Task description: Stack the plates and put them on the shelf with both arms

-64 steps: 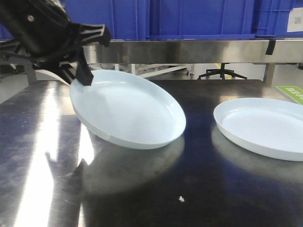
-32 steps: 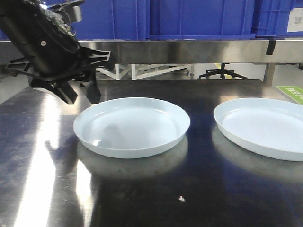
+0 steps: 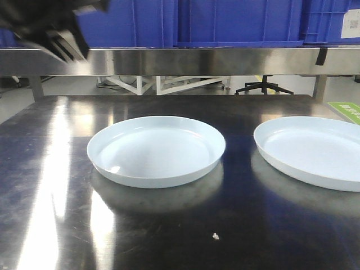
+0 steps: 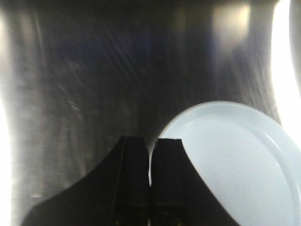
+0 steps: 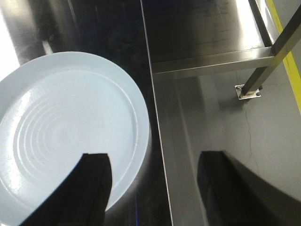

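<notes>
On table [image 3: 50, 191], plates [image 3: 156, 151] lie (apart).

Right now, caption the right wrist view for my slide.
Open right gripper above the steel table, one finger over the pale plate's edge.

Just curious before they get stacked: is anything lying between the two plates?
No. In the front view, only bare steel table separates the left plate from the right plate.
</notes>
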Motion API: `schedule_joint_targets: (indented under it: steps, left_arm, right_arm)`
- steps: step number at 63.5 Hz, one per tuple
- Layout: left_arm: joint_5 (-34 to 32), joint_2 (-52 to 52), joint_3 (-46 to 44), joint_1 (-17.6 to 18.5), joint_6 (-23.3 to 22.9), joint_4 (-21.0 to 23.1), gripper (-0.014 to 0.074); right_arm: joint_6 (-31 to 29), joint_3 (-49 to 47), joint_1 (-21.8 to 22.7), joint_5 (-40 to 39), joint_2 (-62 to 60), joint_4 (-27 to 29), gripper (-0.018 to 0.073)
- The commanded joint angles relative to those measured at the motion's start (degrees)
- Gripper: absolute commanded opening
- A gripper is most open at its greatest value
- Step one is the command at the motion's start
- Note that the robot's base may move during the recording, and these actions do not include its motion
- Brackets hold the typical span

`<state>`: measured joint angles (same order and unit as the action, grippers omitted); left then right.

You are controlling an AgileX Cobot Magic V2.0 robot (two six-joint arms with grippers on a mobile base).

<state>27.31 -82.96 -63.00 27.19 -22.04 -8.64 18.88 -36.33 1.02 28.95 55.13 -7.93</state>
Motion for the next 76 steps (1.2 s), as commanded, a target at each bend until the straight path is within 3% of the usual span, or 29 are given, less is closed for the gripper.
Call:
schedule_joint_targets:
  steps: [1,17,25,50,76]
  left_arm:
    - [-1.15,7.06,-0.31,-3.01,-0.74,-2.08,0.009]
    - [-1.48,23.49,9.67,-14.64,-0.74,-2.22,0.009]
    - [-1.57,32.63,17.01,-17.73,-0.74,-2.78,0.009]
    - [-0.99,53.7,36.55,-17.95,-0.74,-1.05,0.009]
    - [2.93,56.53,38.57,-17.95,-0.74,-1.42,0.009]
  right_arm:
    - [-0.37,-2.06,0.22,-3.52,-0.45,-0.59,0.0508]
    - [-0.37,-2.06,0.22,-3.46,-0.45,-0.59,0.0508]
    - [-0.37,-2.06,0.22,-3.46,-0.45,-0.59,0.0508]
    - [-0.37,-2.06,0.22,-3.46,-0.45,-0.59,0.0508]
    - [-0.37,-2.06,0.22,-3.48,-0.45,-0.59,0.0496]
